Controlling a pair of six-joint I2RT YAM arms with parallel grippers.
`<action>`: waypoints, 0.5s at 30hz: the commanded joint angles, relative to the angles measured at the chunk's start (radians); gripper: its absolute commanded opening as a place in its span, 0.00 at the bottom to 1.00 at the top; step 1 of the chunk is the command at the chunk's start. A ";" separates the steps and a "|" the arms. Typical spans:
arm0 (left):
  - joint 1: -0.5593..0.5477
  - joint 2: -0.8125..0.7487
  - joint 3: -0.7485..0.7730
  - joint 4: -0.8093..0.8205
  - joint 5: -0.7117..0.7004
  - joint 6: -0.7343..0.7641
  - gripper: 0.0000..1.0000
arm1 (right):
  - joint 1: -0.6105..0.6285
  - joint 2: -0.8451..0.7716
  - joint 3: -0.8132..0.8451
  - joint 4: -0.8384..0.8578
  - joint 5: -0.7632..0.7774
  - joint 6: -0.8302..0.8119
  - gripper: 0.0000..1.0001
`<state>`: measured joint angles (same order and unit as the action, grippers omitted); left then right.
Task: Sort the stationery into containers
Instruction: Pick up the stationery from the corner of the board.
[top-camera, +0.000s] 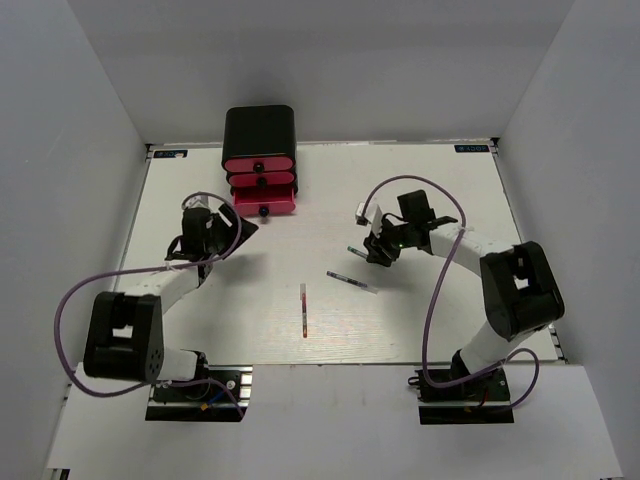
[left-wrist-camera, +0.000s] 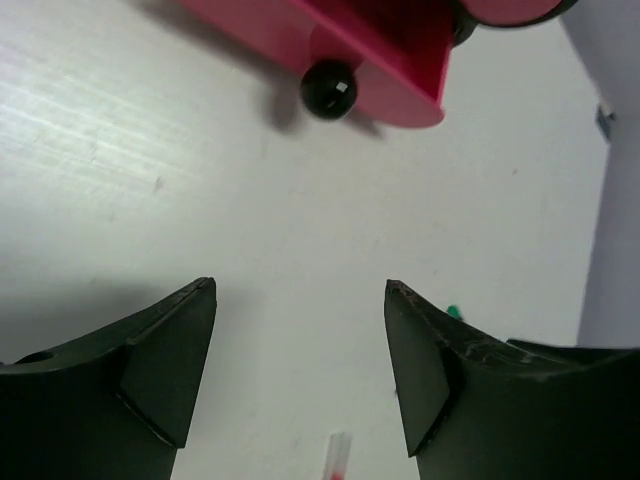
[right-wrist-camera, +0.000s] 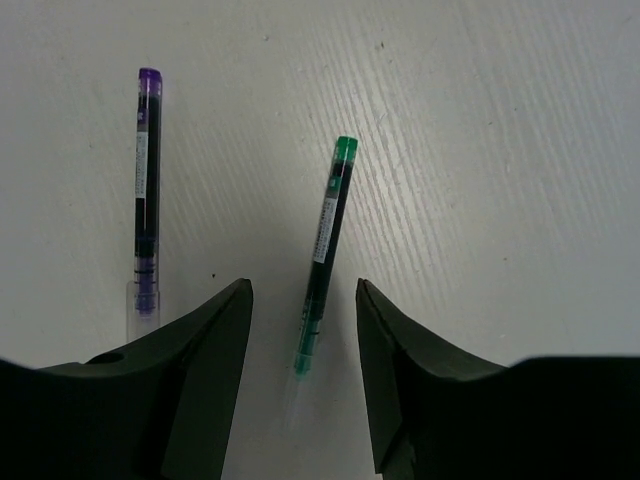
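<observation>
The containers are three pink drawers in a glossy black box. The lowest drawer stands pulled out, its pink front and black knob in the left wrist view. My left gripper is open and empty, just short of that drawer. A green pen lies on the table between the fingers of my open right gripper, untouched by either finger. A purple pen lies beside it. A red pen lies mid-table.
The white table is walled in on the left, back and right. The drawer box stands against the back edge, left of centre. Purple cables loop out from both arms over the table's sides.
</observation>
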<state>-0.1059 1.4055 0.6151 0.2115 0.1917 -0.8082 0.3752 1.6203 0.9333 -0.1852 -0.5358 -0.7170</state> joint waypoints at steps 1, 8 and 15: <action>-0.008 -0.132 -0.032 -0.203 -0.047 0.127 0.78 | 0.005 0.027 0.039 -0.040 0.008 -0.025 0.54; -0.017 -0.454 -0.020 -0.517 -0.132 0.247 0.85 | 0.013 0.104 0.061 -0.031 0.066 -0.018 0.57; -0.017 -0.667 -0.061 -0.757 -0.140 0.178 0.97 | 0.040 0.167 0.072 -0.042 0.123 -0.070 0.44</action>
<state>-0.1200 0.7868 0.5816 -0.3855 0.0650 -0.5972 0.3958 1.7702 0.9897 -0.2104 -0.4511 -0.7494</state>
